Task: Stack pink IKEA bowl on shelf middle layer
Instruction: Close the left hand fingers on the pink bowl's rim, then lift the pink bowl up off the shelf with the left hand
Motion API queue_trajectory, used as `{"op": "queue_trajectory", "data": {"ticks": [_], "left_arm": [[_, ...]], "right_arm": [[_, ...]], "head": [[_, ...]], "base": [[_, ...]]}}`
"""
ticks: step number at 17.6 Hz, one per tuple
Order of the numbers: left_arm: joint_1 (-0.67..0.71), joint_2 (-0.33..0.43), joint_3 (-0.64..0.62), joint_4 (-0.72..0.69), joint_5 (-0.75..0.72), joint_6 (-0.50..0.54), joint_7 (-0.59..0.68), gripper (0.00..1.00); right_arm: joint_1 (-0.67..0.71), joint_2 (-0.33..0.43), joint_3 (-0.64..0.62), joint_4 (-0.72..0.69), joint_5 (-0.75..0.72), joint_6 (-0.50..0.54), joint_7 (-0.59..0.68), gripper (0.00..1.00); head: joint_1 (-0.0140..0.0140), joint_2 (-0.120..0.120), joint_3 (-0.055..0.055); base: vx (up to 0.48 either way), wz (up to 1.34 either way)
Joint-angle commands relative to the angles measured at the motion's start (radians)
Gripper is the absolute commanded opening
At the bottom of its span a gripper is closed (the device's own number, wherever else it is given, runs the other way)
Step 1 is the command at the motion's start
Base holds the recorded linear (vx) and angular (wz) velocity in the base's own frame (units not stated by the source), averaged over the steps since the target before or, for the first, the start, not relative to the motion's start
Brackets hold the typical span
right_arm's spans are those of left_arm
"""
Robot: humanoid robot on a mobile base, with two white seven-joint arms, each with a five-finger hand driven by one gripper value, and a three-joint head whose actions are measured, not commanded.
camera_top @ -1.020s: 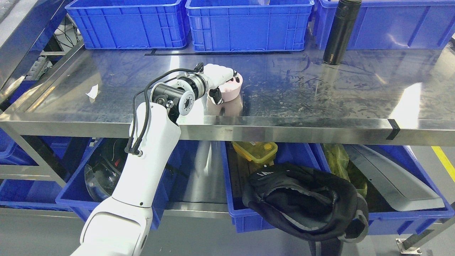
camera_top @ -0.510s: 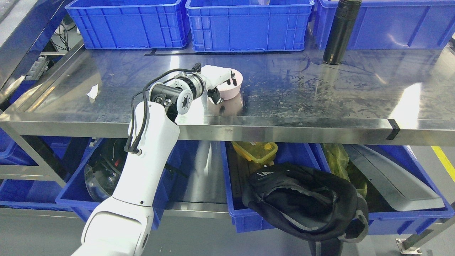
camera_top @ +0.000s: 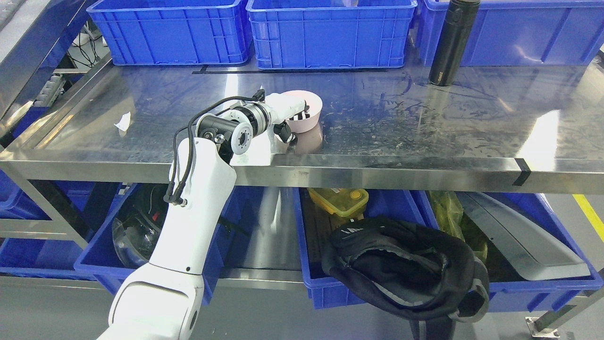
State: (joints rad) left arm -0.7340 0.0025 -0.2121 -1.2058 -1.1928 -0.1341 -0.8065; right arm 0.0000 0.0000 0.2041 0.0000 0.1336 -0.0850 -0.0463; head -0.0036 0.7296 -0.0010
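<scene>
Head view: the left hand (camera_top: pixel 286 112) sits just left of the frame's centre, its arm rising from the lower left. Its fingers (camera_top: pixel 302 112) hook over the near rim of the pink bowl (camera_top: pixel 309 113), some dark fingertips inside the cavity and a thumb against the outer wall, so the bowl is pinched by its rim. The bowl is on or just above the steel shelf (camera_top: pixel 424 118); whether its base touches cannot be told. The right hand is out of view.

Risks, as I judge them:
- A rim pinch on 1 side leaves the bowl free to pivot; a quick lift or turn could tip it out of the fingers.
- The bowl looks like smooth, glossy plastic and the shelf is polished, scuffed metal, so if released badly it could skate towards the front edge (camera_top: pixel 377 166).
- No second pink bowl shows on this layer, so a stack partner is not confirmed.

The bowl is round, thin-walled and open upward. At the back stand 3 ribbed, hard blue plastic crates (camera_top: pixel 330 33) and a tall matte black cylindrical bottle (camera_top: pixel 450 42), well apart from the bowl. A small white scrap (camera_top: pixel 122 122) lies at left.
</scene>
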Motion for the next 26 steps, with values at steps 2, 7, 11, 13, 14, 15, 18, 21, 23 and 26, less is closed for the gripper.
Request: {"op": "queue_trajectory", "data": {"ticks": [2, 7, 11, 13, 14, 15, 18, 21, 23, 26], "left_arm": [[-0.001, 0.015, 0.06, 0.032, 0.05, -0.012, 0.01, 0.2], [0.004, 0.015, 0.172, 0.012, 0.117, -0.064, 0.016, 0.06], [0.005, 0.015, 0.22, -0.053, 0.165, -0.122, 0.016, 0.05], [0.005, 0.015, 0.276, -0.07, 0.199, -0.263, 0.016, 0.0], [0.007, 0.015, 0.305, -0.083, 0.2, -0.309, 0.016, 0.0], [0.008, 0.015, 0.324, -0.095, 0.211, -0.364, 0.016, 0.01], [0.054, 0.015, 0.391, -0.123, 0.303, -0.505, 0.029, 0.01], [0.125, 0.015, 0.404, -0.146, 0.334, -0.645, 0.116, 0.02], [0.166, 0.015, 0.424, -0.191, 0.367, -0.651, 0.132, 0.01], [0.243, 0.015, 0.387, -0.26, 0.484, -0.651, 0.119, 0.0]], "right_arm": [[0.015, -0.017, 0.0, -0.017, 0.0, 0.001, 0.0, 1.0], [0.015, -0.017, 0.0, -0.017, 0.0, 0.001, 0.0, 1.0], [0.015, -0.017, 0.0, -0.017, 0.0, 0.001, 0.0, 1.0], [0.015, -0.017, 0.0, -0.017, 0.0, 0.001, 0.0, 1.0], [0.015, -0.017, 0.0, -0.017, 0.0, 0.001, 0.0, 1.0], [0.015, -0.017, 0.0, -0.017, 0.0, 0.001, 0.0, 1.0], [0.015, -0.017, 0.0, -0.017, 0.0, 0.001, 0.0, 1.0], [0.015, -0.017, 0.0, -0.017, 0.0, 0.001, 0.0, 1.0], [0.015, -0.017, 0.0, -0.017, 0.0, 0.001, 0.0, 1.0], [0.015, -0.017, 0.0, -0.017, 0.0, 0.001, 0.0, 1.0]], "head": [[0.0, 0.0, 0.0], [0.0, 0.0, 0.0], [0.0, 0.0, 0.0], [0.0, 0.0, 0.0], [0.0, 0.0, 0.0], [0.0, 0.0, 0.0], [0.0, 0.0, 0.0], [0.0, 0.0, 0.0], [0.0, 0.0, 0.0], [0.0, 0.0, 0.0]], "base": [[0.0, 0.0], [0.0, 0.0], [0.0, 0.0], [0.0, 0.0], [0.0, 0.0], [0.0, 0.0], [0.0, 0.0], [0.0, 0.0], [0.0, 0.0], [0.0, 0.0]]}}
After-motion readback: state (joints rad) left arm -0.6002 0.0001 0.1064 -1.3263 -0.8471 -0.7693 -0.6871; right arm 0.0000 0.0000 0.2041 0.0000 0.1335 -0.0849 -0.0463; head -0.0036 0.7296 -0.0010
